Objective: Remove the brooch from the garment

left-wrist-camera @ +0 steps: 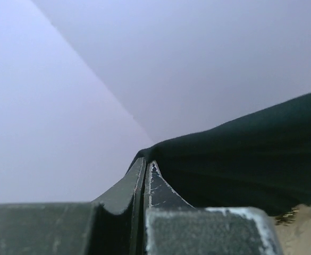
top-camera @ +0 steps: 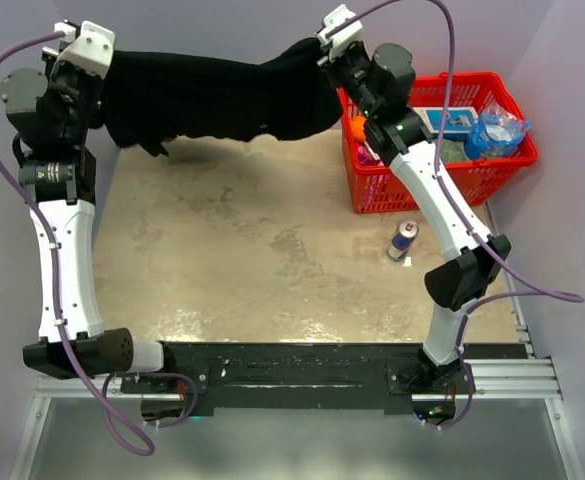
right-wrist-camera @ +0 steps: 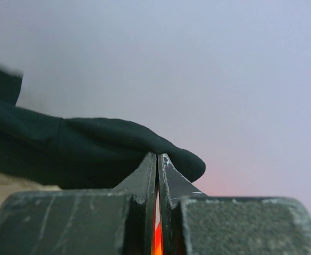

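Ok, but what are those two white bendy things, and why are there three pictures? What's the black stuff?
Those are two robot arms, the left arm and the right arm, bolted to the near edge of a table. The big picture comes from a camera up above them. The other two come from small cameras on the wrists, so you see the dark fingers up close. The left gripper and the right gripper are each pinched shut on a black T-shirt, holding it stretched between them at the far end. At the table's right sit a red basket of things and a small can. The robot should take a brooch off the shirt, and a bit of the brooch shows at the shirt's lower edge in the left wrist picture.
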You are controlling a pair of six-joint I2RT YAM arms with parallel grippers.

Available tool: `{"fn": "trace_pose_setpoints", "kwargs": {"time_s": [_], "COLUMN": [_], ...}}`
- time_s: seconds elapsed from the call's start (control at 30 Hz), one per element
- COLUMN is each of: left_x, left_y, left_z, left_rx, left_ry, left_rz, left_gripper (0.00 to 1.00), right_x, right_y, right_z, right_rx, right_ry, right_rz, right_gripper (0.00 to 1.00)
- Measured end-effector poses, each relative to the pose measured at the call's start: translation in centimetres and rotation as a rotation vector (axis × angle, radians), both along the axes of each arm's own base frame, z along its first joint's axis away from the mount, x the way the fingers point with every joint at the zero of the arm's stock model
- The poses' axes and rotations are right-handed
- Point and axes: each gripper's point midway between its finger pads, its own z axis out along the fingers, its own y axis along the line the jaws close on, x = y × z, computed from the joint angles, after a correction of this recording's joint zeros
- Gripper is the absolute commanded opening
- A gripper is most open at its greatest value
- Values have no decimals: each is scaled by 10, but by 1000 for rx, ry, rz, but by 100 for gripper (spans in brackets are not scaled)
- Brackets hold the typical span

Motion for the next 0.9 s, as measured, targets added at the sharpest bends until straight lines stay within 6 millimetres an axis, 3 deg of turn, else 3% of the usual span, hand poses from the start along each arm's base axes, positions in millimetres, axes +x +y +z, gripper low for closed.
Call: {"fn": "trace_pose_setpoints", "kwargs": {"time_s": [0.13, 0.27, 0.37, 0.5, 0.6, 0.77, 0.9], "left_x": [1, -8, -28, -71, -104, -153, -177], "left_y": [14, 25, 27, 25, 20, 13, 8], "left_z": [-12, 1, 29, 95, 134, 170, 171], "left_rx": [42, 103, 160, 220, 245, 264, 270], "left_ry": [24, -12, -91, -273, -400, -535, -572], "left_rz": [78, 145, 185, 228, 249, 268, 262], "left_gripper": [0, 0, 0, 0, 0, 0, 0], "right_x": [-14, -44, -73, -107, -134, -170, -186], "right_y": [7, 11, 8, -12, -31, -51, -62], "right_z": [17, 48, 88, 152, 187, 216, 221], "right_rx": [-19, -23, 14, 89, 134, 175, 190], "right_ry": [-47, -118, -194, -324, -407, -478, -495], "right_rz": [34, 60, 78, 66, 50, 47, 36], "right_gripper": [0, 0, 0, 0, 0, 0, 0]}}
